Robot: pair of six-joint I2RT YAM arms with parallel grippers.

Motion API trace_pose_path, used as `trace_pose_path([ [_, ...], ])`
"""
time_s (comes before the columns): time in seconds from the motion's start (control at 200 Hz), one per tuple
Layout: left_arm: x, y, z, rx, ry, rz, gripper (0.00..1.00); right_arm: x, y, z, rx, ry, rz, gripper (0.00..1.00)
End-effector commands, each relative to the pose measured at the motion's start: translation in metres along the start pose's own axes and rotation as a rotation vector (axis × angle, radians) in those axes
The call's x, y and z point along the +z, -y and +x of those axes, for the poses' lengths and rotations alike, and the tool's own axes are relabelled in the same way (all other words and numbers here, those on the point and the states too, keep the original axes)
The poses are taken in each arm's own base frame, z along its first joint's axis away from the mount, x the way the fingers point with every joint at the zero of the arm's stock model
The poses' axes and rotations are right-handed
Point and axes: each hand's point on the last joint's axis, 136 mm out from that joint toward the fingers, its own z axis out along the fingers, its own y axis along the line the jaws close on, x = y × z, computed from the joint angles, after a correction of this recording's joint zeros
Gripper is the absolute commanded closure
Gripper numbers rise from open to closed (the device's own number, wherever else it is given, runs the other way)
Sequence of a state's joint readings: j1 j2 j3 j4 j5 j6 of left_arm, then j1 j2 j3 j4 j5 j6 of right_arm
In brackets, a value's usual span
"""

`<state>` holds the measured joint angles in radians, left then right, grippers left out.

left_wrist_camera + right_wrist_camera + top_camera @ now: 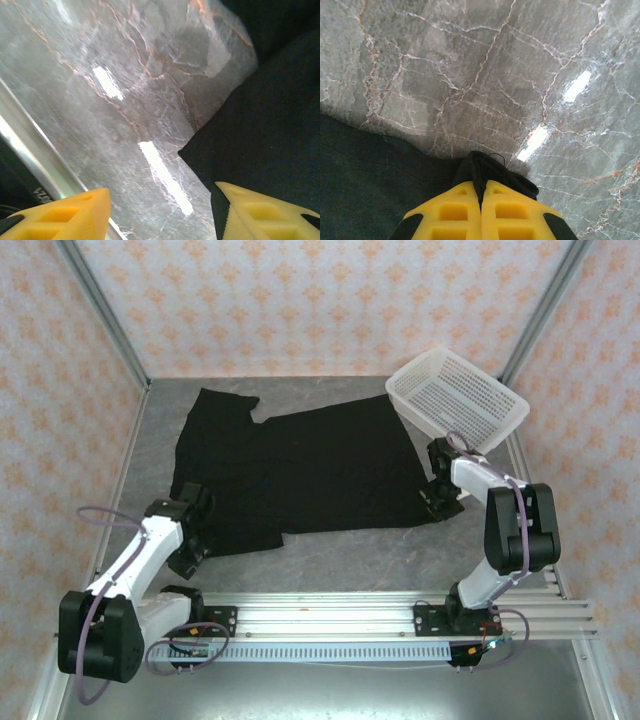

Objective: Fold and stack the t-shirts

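A black t-shirt (300, 470) lies spread flat on the marble table (360, 550), plain side up. My left gripper (192, 532) hovers at the shirt's near-left corner. In the left wrist view this gripper (162, 212) stands open: bare table lies between its yellow fingers (65, 215), and the right finger is over the edge of the black cloth (260, 135). My right gripper (440, 496) is at the shirt's near-right corner. In the right wrist view it (481, 186) is shut on a bunched fold of the black fabric (485, 167), low over the table.
A white mesh basket (458, 400) sits tilted at the back right, close behind the right arm. Patterned walls enclose the table on three sides. A metal rail (330, 620) with the arm bases runs along the near edge. Bare table lies between the shirt and the rail.
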<state>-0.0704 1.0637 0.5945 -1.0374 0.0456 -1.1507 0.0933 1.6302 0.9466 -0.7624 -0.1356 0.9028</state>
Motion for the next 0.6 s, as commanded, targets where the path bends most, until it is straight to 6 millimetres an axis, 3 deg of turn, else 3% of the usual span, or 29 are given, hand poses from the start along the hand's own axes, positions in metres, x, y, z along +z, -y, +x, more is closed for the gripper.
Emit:
trace_pose_path([
  [0.0,0.004,0.035,-0.006,-0.116,0.006,0.131,0.42,0.001,0.000,0.003,-0.031,-0.012,0.019,1.00],
  [0.115,0.022,0.034,0.002,-0.108,-0.038,0.082,0.47,0.003,0.000,0.003,-0.038,-0.014,0.026,1.00],
  [0.275,0.032,0.030,0.003,-0.097,-0.042,0.032,0.74,0.003,0.001,0.002,-0.040,-0.008,0.034,1.00],
  [0.395,0.015,0.028,-0.008,-0.095,0.007,0.010,1.00,0.001,0.000,-0.001,-0.044,0.001,0.039,1.00],
  [0.595,-0.021,0.014,-0.014,-0.062,0.022,-0.079,1.00,-0.005,-0.003,-0.005,-0.045,0.014,0.040,1.00],
])
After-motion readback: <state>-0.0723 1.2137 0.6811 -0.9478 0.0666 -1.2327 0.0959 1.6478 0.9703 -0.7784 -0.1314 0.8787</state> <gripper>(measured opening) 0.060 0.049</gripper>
